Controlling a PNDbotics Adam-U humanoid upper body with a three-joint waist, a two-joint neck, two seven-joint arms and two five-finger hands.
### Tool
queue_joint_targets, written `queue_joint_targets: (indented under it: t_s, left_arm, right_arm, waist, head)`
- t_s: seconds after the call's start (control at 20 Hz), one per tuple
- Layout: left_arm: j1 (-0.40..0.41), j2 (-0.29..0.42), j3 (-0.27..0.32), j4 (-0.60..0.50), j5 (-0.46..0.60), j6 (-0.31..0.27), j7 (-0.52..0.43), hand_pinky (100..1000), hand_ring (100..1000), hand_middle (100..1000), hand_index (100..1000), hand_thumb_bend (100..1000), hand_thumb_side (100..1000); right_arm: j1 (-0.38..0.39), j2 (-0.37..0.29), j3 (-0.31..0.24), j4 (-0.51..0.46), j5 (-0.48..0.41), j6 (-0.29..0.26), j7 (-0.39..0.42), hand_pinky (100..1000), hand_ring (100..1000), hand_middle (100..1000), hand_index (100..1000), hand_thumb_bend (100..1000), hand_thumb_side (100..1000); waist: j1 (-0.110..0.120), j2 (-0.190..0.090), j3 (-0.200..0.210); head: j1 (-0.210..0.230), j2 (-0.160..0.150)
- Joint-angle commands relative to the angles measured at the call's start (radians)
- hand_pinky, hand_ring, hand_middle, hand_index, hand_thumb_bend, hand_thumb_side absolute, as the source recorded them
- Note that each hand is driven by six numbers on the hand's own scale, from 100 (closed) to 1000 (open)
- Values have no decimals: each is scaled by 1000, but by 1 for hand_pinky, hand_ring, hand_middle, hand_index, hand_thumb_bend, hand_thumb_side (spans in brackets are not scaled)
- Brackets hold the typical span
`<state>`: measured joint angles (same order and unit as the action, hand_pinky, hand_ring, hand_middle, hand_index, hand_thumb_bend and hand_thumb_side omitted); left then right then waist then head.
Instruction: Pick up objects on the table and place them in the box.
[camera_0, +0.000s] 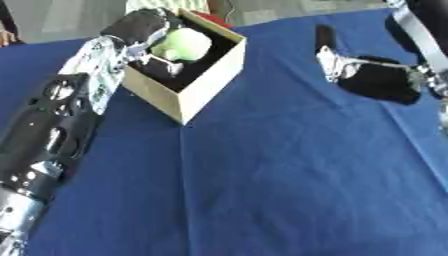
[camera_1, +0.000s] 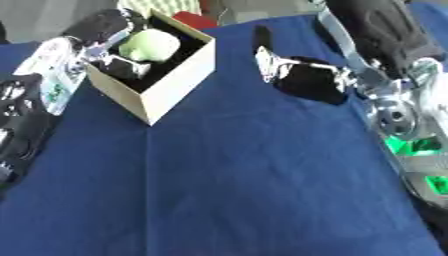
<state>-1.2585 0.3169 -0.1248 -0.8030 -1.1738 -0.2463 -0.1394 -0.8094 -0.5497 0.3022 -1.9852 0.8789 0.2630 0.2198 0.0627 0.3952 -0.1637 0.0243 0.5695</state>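
Pale green rounded object (camera_0: 184, 45), soft-looking and roughly ball-shaped, sits over the open top of the square tan cardboard box (camera_0: 203, 82) at the far left of the blue-clothed tabletop (camera_0: 280, 170). The left hand (camera_0: 144, 27) reaches in over the box's far-left rim, its dark fingers curled round the green object, so the object lies at the fingertips of that hand. By my judgement, the coming move is a straight release downward into the dark interior. The right hand (camera_1: 302, 75) is held above the cloth well apart to the right, a finger bent sharply at its joint, holding nothing. Something red (camera_1: 194, 20) shows just behind the box.
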Motion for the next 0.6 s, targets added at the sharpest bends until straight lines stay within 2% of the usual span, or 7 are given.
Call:
queue_joint_targets:
  t_s: [0.05, 0.3, 0.45, 0.6]
  left_arm:
    - [-30, 6, 12, -9, -29, 3, -17, 569, 749, 716, 796, 459, 343]
    - [-32, 6, 17, -32, -81, 2, -20, 603, 790, 764, 820, 743, 430]
    - [-34, 6, 23, -45, -114, 11, -12, 618, 805, 780, 829, 819, 440]
    - [-35, 4, 28, -53, -143, 19, -4, 616, 804, 776, 825, 820, 446]
  right_arm:
    - [-14, -5, -7, -15, -6, 1, -5, 924, 810, 799, 851, 100, 468]
    - [-10, -3, -7, -15, -7, 2, -8, 924, 808, 798, 852, 100, 465]
    - [-9, -3, -8, -15, -7, 2, -8, 923, 807, 798, 852, 100, 466]
    - [-8, -3, -8, -15, -7, 3, -8, 923, 807, 798, 852, 100, 468]
  waist:
    - [-4, -21, -1]
    - [-3, -22, -2]
    - [-3, -23, -2]
    - [-2, -25, -3]
  head:
    - [4, -6]
    - [4, -4]
    - [5, -1]
    - [5, -2]
